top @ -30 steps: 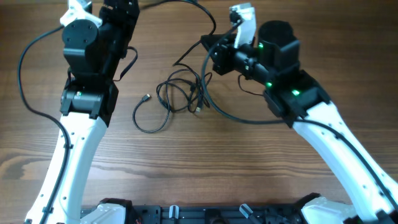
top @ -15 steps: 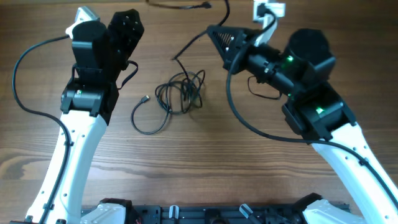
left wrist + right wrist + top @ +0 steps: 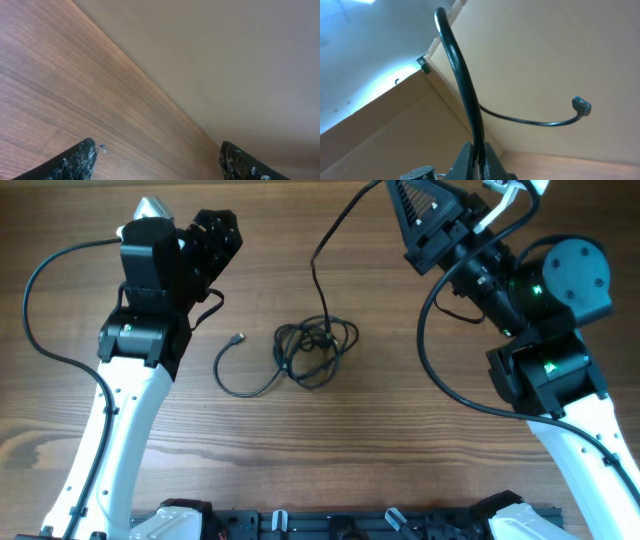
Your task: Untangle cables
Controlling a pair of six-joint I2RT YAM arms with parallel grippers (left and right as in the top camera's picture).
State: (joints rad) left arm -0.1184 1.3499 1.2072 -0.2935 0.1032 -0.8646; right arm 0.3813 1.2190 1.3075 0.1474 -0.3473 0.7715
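Lifted higher, right gripper (image 3: 477, 152) pinches one cable (image 3: 318, 265); left gripper (image 3: 155, 155) spread; one tangle (image 3: 315, 348) remains.

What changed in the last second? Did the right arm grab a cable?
The right gripper, shut on a cable, pulled back toward the far right, drawing it out; the tangle slid slightly right. The left gripper came down and stays open; the loose loop stayed.

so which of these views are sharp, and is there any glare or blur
Overhead: evenly lit and sharp, the cables crisp on the table. Left wrist: soft, table grain smeared, fingertips dark. Right wrist: blue-white glare top left, the held cable thick and slightly blurred near the lens.
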